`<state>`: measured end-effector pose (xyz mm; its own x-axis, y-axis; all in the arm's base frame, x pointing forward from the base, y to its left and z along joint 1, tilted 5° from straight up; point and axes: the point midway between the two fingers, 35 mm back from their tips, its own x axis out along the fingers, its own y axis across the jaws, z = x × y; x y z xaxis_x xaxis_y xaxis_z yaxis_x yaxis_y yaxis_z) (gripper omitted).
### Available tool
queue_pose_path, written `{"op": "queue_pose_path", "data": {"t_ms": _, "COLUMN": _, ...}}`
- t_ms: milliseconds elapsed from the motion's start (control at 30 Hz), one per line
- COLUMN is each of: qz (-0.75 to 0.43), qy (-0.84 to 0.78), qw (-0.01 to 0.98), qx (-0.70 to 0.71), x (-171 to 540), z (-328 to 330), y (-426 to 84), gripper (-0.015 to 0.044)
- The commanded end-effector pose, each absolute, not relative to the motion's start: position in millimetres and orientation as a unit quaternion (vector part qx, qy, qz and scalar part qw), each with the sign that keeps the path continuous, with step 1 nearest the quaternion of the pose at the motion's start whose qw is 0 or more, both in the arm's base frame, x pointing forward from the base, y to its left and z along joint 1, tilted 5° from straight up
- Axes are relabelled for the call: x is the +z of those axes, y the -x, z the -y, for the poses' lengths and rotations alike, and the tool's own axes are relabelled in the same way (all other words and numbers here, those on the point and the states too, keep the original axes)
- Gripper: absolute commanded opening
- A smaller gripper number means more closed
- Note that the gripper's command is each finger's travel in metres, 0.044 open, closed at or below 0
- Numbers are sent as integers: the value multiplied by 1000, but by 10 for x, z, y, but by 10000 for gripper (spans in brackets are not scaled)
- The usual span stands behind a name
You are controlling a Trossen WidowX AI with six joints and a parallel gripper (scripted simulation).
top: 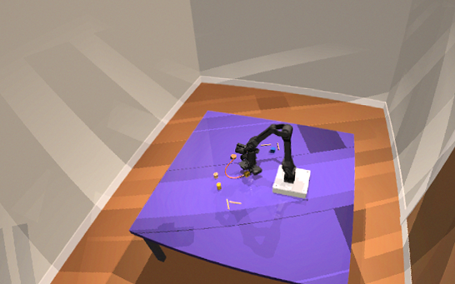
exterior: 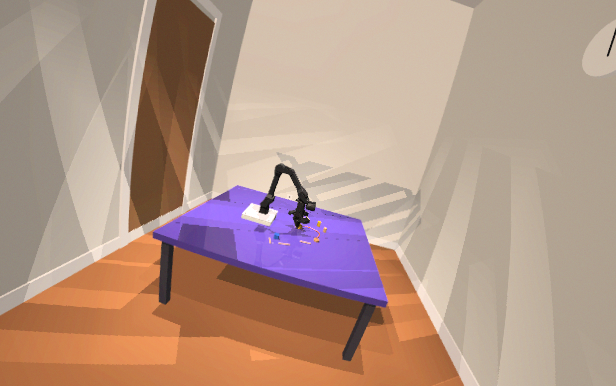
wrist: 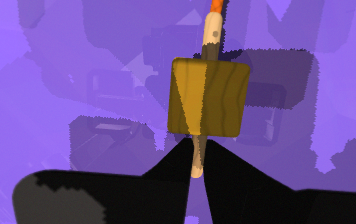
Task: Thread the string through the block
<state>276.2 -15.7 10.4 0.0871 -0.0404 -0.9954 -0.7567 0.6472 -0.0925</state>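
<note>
The wooden block (top: 247, 174) (wrist: 209, 97) sits on the purple table (top: 297, 233) (exterior: 225, 250). The stick (wrist: 213, 30) runs through its hole: the string end shows beyond the far side, and the tip sticks out on the near side. The orange string (top: 227, 174) (exterior: 318, 233) (wrist: 216, 6) curves from the stick's far end to the round button (top: 233, 157) (exterior: 316, 240). My gripper (wrist: 196, 146) is shut on the stick's protruding near end, close beside the block's near face. The string is not seen inside the hole.
Loose sticks (top: 266, 144) (exterior: 284, 244) and a blue object (top: 272, 150) (exterior: 276, 236) lie on one side. A yellow cylinder (top: 218, 185) (exterior: 319, 223), a small tan piece (top: 216, 174) (exterior: 325, 229) and two more sticks (top: 235, 203) lie on the other. The white base (top: 291, 184) (exterior: 259, 214) stands behind my gripper.
</note>
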Motion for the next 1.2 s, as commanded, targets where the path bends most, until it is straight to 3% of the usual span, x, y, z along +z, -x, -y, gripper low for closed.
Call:
{"op": "queue_pose_path", "data": {"t_ms": 0, "qz": -617, "qy": 322, "qw": 664, "qx": 272, "x": 100, "z": 154, "y": -2756, "gripper": 0}}
{"op": "queue_pose_path", "data": {"t_ms": 1167, "qz": -617, "qy": 327, "qw": 664, "qx": 267, "x": 111, "z": 485, "y": -2444, "gripper": 0}}
